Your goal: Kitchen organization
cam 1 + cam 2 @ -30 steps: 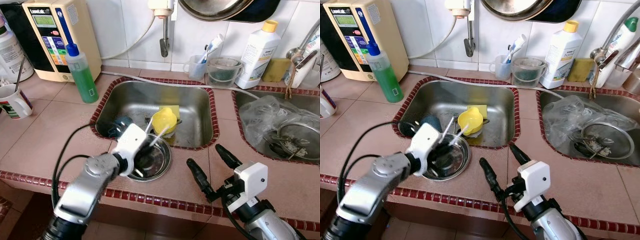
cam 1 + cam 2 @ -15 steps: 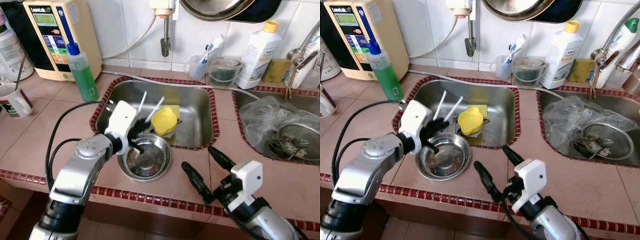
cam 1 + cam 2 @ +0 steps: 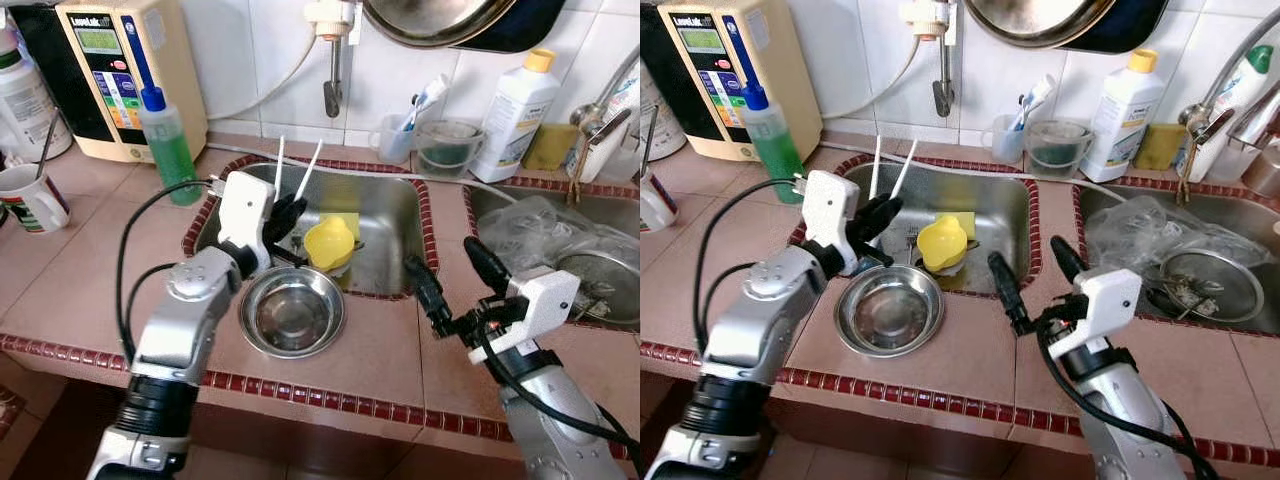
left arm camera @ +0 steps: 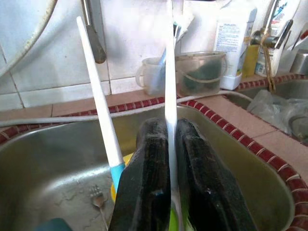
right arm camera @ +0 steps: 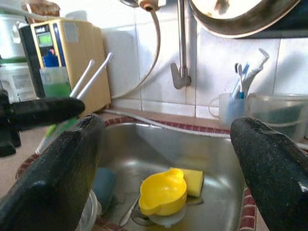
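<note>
The tiled counter (image 3: 70, 290) is shown with two steel basins set into it. The left sink (image 3: 385, 215) is bordered by red tiles, and the right sink (image 3: 500, 200) is occupied by a crumpled clear bag (image 3: 545, 235) and a metal strainer (image 3: 600, 275). A water filter unit (image 3: 115, 75) is mounted against the white wall tiles at the far left, with a green soap bottle (image 3: 165, 145) just before it. A white bottle (image 3: 513, 110) with a yellow cap is placed at the wall between the two basins. Beside it a clear tub (image 3: 447, 148) and a cup (image 3: 400, 135) of toothbrushes are seen. A steel bowl (image 3: 292, 312) is set on the counter at the near rim of the left sink. A mug (image 3: 35, 198) is seen at the left edge of the counter.

The left gripper (image 3: 283, 215) is raised over the left sink, above the bowl. Its fingers are clenched on two white sticks (image 4: 170, 91), which are pointed upward and splayed apart. One stick is pressed between the finger pads; the other is seen alongside the fingers. The right gripper (image 3: 455, 280) is held over the counter between the basins, with fingers spread wide and nothing held.

A yellow scoop (image 3: 328, 243) is rested in front of a yellow sponge (image 3: 345, 217) inside the left sink.
</note>
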Controlling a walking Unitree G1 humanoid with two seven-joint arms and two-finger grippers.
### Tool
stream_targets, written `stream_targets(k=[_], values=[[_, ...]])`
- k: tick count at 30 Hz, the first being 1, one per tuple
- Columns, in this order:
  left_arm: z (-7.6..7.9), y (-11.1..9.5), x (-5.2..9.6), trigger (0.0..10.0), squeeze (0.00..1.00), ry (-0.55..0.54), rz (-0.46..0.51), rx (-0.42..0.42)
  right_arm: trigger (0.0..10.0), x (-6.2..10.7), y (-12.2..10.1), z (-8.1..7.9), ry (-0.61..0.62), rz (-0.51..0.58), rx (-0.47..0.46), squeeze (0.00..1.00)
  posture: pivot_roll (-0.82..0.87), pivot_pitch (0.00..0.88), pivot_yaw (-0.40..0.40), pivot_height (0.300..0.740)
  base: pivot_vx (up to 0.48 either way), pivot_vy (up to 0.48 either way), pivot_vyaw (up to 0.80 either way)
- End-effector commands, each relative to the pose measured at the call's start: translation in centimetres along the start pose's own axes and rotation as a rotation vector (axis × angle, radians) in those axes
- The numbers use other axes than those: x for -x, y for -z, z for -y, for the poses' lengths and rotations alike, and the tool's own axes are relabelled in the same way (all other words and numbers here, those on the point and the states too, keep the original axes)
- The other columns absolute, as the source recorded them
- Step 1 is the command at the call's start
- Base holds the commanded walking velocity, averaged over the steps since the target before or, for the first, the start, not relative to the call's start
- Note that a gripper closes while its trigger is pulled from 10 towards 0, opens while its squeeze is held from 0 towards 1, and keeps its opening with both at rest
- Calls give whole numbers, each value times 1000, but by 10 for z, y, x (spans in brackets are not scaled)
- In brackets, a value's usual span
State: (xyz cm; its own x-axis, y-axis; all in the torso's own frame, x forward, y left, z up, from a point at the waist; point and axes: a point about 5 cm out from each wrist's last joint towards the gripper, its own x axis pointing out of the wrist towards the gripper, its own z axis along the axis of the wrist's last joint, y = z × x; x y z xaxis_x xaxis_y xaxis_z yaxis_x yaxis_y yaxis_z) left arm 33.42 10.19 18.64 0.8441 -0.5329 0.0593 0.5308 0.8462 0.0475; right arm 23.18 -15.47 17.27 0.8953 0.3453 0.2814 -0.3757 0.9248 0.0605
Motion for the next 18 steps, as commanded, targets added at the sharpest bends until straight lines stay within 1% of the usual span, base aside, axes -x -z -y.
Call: stream_targets(k=[1,4,8,12,14,16,18], values=[[1,-6,-4,10000,0,12,24,-16,10000,0,1,4,28,0,9,0,-138,0,19,740,0,0,0],[4,-4,-7,10000,0,33,25,-23,10000,-2,2,5,49,7,14,0,-136,0,20,740,0,0,0],[3,-3,-12,10000,0,37,11,-22,10000,-5,1,8,60,11,23,0,-135,0,21,740,0,0,0],[3,-4,-21,10000,0,55,-5,-42,10000,-8,-3,8,53,18,35,0,-138,3,24,740,0,0,0],[1,-5,-27,10000,0,68,-16,-61,10000,-10,-8,7,45,27,40,0,-150,24,30,740,0,0,0],[0,-8,-31,10000,0,82,-11,-83,10000,-12,-11,6,40,33,45,0,-150,26,30,740,0,0,0],[-2,-10,-35,10000,0,96,-18,-86,10000,-12,-14,5,38,38,46,0,-156,41,31,740,0,0,0]])
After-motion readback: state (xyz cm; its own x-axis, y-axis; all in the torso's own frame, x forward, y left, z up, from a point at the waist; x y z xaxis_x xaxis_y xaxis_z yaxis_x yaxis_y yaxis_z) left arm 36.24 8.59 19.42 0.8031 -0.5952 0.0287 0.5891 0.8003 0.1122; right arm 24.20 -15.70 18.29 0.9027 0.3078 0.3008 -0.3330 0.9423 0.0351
